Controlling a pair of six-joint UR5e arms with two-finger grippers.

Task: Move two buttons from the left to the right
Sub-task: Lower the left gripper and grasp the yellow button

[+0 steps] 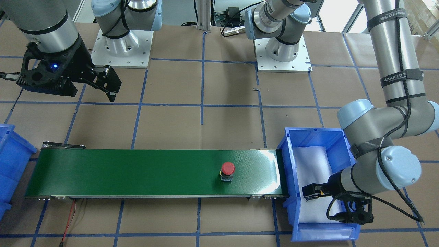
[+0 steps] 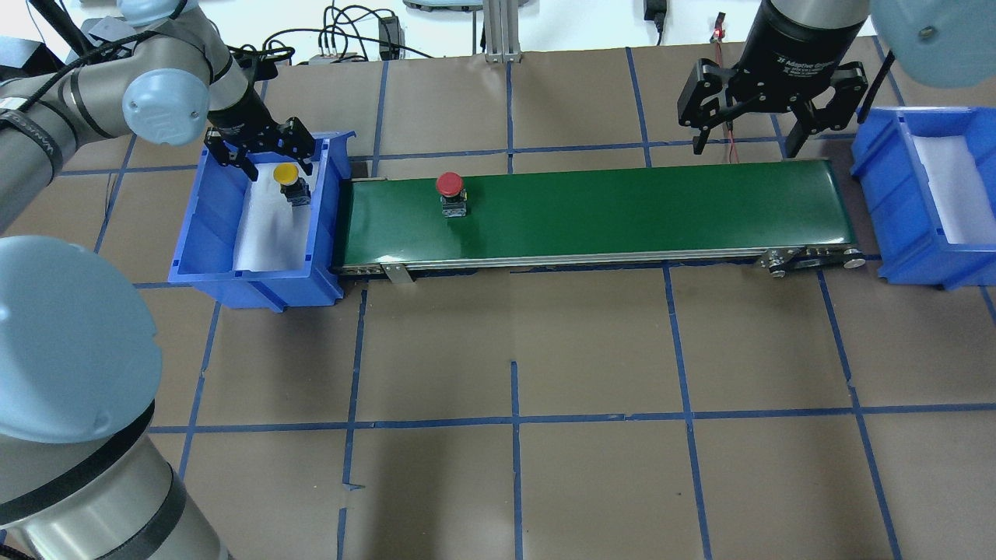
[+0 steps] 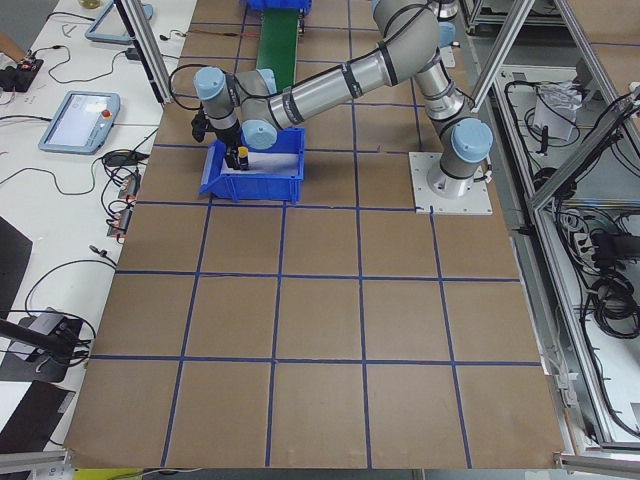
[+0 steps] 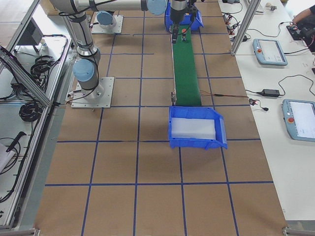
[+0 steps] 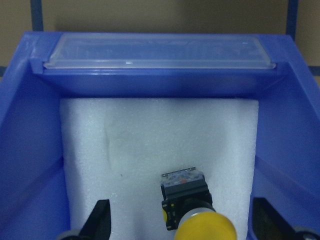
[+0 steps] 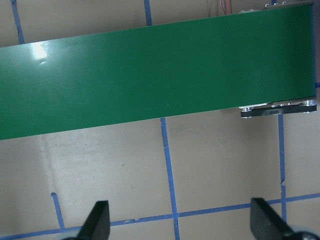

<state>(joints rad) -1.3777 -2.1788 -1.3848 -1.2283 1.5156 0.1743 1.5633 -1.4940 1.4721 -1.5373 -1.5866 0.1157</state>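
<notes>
The yellow button stands on white foam in the left blue bin. In the left wrist view the yellow button stands upright between my fingers. My left gripper is open, lowered into the bin, with one finger on each side of the button and not touching it. The red button stands upright on the green conveyor belt near its left end; it also shows in the front-facing view. My right gripper is open and empty, above the table just off the belt's near edge, toward its right end.
A second blue bin lined with white foam stands off the belt's right end. A red wire lies behind the belt across from my right gripper. The table is brown paper with a blue tape grid.
</notes>
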